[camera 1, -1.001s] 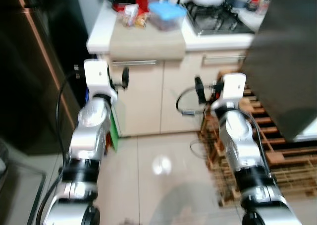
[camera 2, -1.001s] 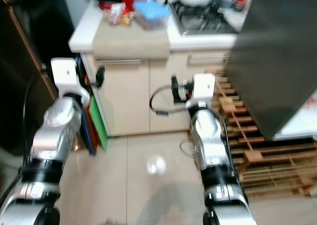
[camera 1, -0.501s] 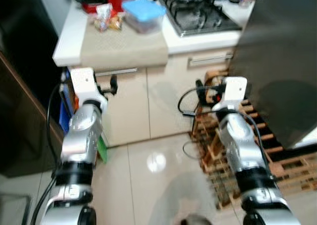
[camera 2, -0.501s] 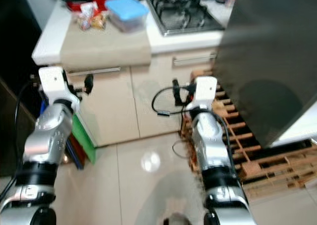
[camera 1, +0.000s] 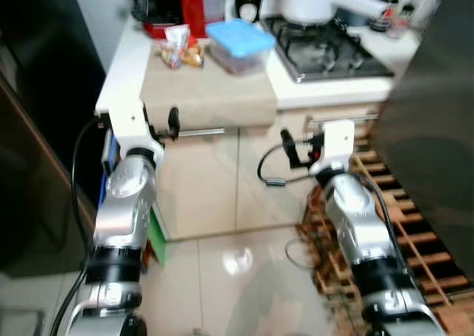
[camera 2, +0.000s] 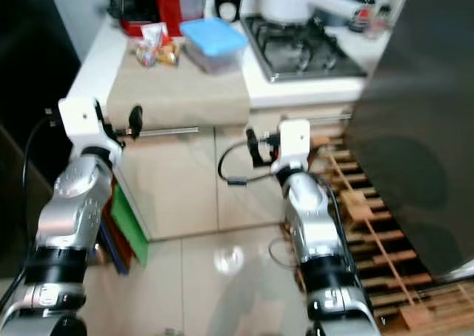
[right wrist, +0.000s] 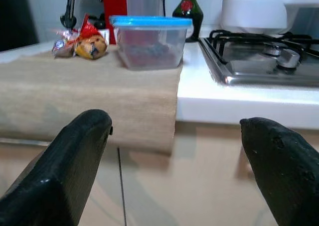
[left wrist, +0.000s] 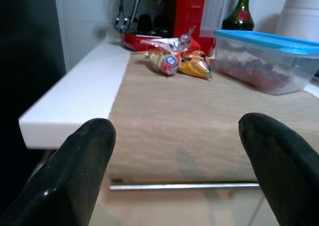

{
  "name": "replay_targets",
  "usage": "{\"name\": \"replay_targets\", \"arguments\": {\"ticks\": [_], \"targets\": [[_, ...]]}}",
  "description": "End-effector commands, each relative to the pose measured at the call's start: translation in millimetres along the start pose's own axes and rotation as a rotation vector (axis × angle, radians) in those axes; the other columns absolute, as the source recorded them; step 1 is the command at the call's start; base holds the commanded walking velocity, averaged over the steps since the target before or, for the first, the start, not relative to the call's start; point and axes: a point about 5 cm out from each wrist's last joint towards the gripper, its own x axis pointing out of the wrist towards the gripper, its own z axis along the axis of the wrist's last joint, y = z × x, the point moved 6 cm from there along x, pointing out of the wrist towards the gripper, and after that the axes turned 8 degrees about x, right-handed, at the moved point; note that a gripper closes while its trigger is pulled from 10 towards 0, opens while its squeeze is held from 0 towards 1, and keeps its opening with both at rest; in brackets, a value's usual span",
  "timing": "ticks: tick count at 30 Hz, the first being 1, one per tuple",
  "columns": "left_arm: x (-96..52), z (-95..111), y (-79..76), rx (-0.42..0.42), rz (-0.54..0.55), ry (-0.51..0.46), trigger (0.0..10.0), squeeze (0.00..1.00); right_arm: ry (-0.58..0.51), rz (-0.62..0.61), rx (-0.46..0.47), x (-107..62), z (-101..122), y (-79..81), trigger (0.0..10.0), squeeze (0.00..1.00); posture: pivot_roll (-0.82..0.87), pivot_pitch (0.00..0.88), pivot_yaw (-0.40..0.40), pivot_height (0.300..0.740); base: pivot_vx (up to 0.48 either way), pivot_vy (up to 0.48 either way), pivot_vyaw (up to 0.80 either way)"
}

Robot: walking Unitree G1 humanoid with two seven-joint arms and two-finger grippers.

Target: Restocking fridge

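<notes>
Counter: white top with a beige mat hanging over its front edge.
Container: clear tub, blue lid, standing on the mat beside the hob.
Snack packets: lying on the mat, just beside the container.
Left gripper: fingers spread wide, empty, facing the counter edge.
Right gripper: fingers spread wide, empty, before the cupboard front below the counter.
Fridge door: dark panel on the robot's left.
</notes>
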Motion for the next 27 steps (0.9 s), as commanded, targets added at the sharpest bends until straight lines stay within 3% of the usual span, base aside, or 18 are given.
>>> {"name": "replay_targets", "arguments": {"ticks": [1,2,3,4,5,9,12,13,15,27], "targets": [[-7.8,5,-5.8,0.017,-0.044,0.005,10.0,0.0,0.0,-0.05,0.0,-12.1,3,-14.3,10.0,0.0,-0.1,0.0,0.035,0.74,0.461,0.0,0.0],[-19.2,-1,-2.5,0.04,-0.067,0.04,10.0,0.0,-0.001,-0.065,-0.008,-24.8,3,-17.7,10.0,0.0,-0.1,0.0,0.036,0.74,0.472,0.0,0.0],[-40.3,-14,-3.0,0.057,-0.117,0.118,10.0,0.0,0.0,-0.088,-0.02,-48.2,2,-22.3,10.0,0.0,-0.09,0.0,0.033,0.74,0.48,0.0,0.0],[-40.3,-14,-3.0,0.057,-0.117,0.118,10.0,0.0,0.0,-0.088,-0.02,-48.2,2,-22.3,10.0,0.0,-0.09,0.0,0.033,0.74,0.48,0.0,0.0],[-59.3,-25,-8.8,0.055,-0.163,0.18,10.0,0.0,0.03,-0.101,-0.018,-71.3,-7,-24.3,10.0,0.0,-0.08,0.0,0.033,0.74,0.48,0.0,0.0],[-71.1,-11,-1.8,0.035,-0.13,0.149,10.0,0.0,0.02,-0.172,-0.028,-97.1,-3,-38.3,10.0,0.0,-0.08,0.0,0.028,0.74,0.48,0.0,0.0],[-69.5,7,-11.1,0.045,-0.156,0.081,10.0,0.0,-0.012,-0.188,-0.019,-94.9,10,-41.2,10.0,0.0,-0.08,0.0,0.025,0.74,0.48,0.0,0.0],[-67.8,19,-20.8,0.055,-0.187,0.034,10.0,0.0,-0.033,-0.161,-0.017,-89.2,18,-33.1,10.0,0.0,-0.08,0.0,0.026,0.74,0.48,0.0,0.0],[-67.6,28,-26.2,0.073,-0.207,0.005,10.0,0.0,-0.048,-0.14,-0.016,-86.5,24,-25.7,10.0,0.0,-0.08,0.0,0.026,0.74,0.48,0.0,0.0],[-53.1,58,-27.8,0.089,-0.205,-0.087,10.0,0.0,-0.183,-0.11,-0.06,-72.8,70,-12.0,10.0,0.0,-0.09,0.0,0.03,0.74,0.48,0.0,0.0]]}}
